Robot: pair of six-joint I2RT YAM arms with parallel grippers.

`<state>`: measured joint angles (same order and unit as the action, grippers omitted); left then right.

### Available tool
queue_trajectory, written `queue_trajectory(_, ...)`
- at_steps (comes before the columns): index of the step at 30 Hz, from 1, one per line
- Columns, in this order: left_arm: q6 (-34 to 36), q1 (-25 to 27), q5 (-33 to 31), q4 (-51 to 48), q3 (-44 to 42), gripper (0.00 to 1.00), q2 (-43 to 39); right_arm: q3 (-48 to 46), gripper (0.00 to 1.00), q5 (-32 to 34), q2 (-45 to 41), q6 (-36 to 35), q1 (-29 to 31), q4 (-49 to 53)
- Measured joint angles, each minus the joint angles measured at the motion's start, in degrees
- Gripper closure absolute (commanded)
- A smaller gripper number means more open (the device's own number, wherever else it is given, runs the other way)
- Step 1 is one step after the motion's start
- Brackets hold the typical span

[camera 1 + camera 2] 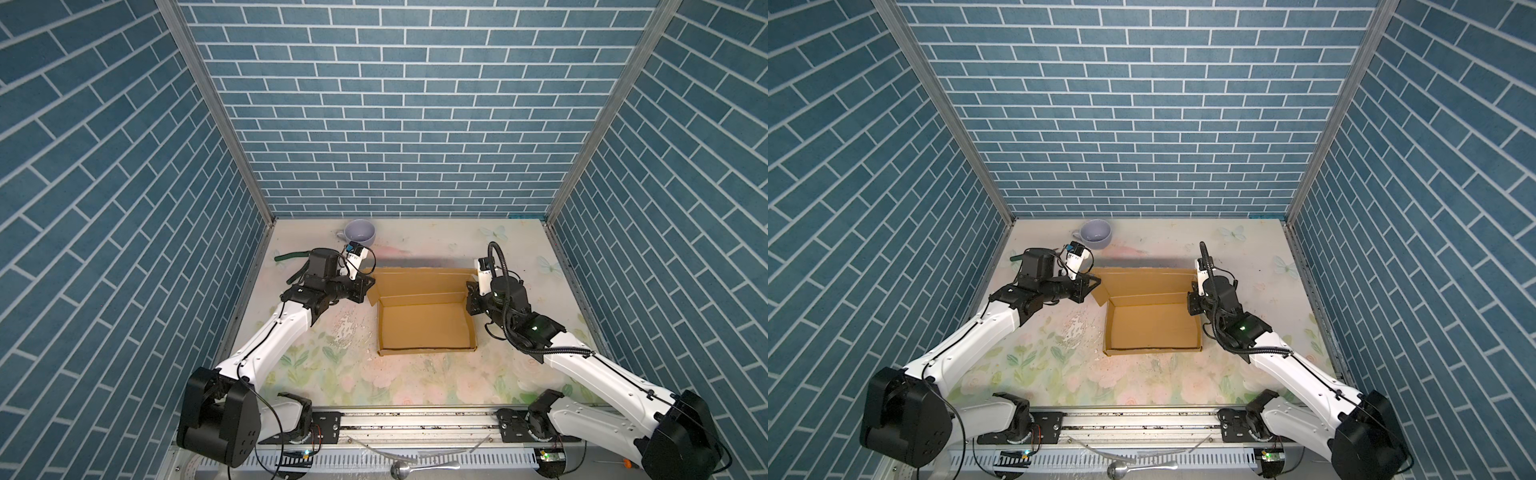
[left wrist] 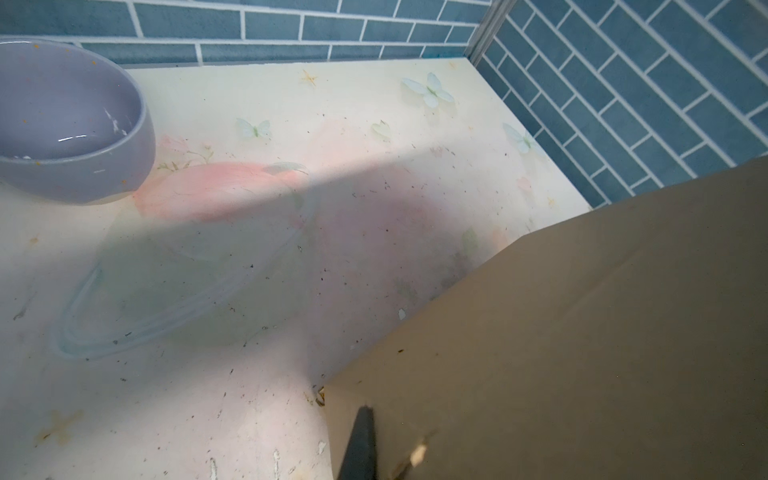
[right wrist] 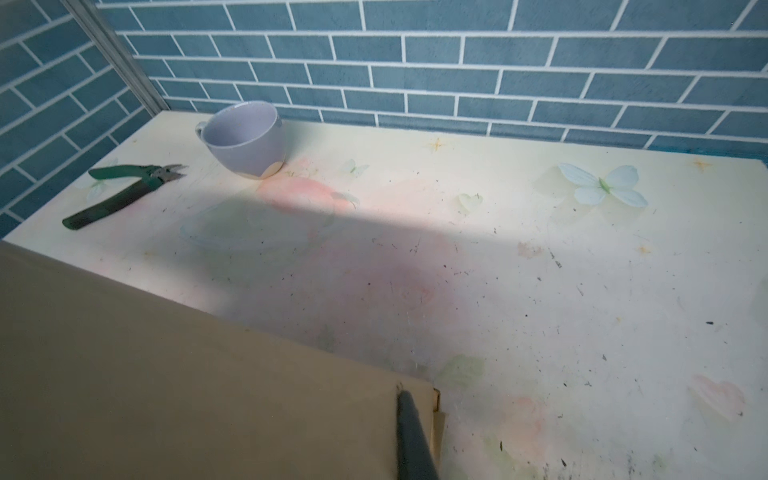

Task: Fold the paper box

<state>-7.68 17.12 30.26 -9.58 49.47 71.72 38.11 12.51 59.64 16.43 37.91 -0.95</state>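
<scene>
Sitting near the middle of the pale floral-printed table [image 1: 374, 374], the brown corrugated cardboard paper box [image 1: 424, 332] has its tray open and its lid panel raised at 12 o'clock. The left gripper [image 1: 370, 287] pinches the lid's 9 o'clock edge and the right gripper [image 1: 469, 292] its 3 o'clock edge. A lilac ceramic cup [image 1: 360, 232] stands apart at the box's 11 o'clock.

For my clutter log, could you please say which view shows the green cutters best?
The right wrist view: the green cutters lie whole, unobstructed. Both top views show only part of the handles, the left arm covers the rest; the left wrist view misses them.
</scene>
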Motion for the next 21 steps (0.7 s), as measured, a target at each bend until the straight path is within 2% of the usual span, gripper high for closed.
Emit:
queue_trajectory(7,-7.0,4.0,-4.9,6.6,-3.4,1.0,-0.9,-2.4,1.0,4.2,-0.1,4.8,0.6,-4.6)
queue_trajectory(13,-8.3,6.7,-9.1,9.7,-7.2,1.0,-3.1,-10.2,1.0,3.9,-4.3,7.8,1.6,-7.2)
queue_trajectory(21,-10.4,13.2,-16.9,14.1,-12.7,1.0,-7.6,-15.7,1.0,4.4,-9.0,11.0,1.6,-9.4)
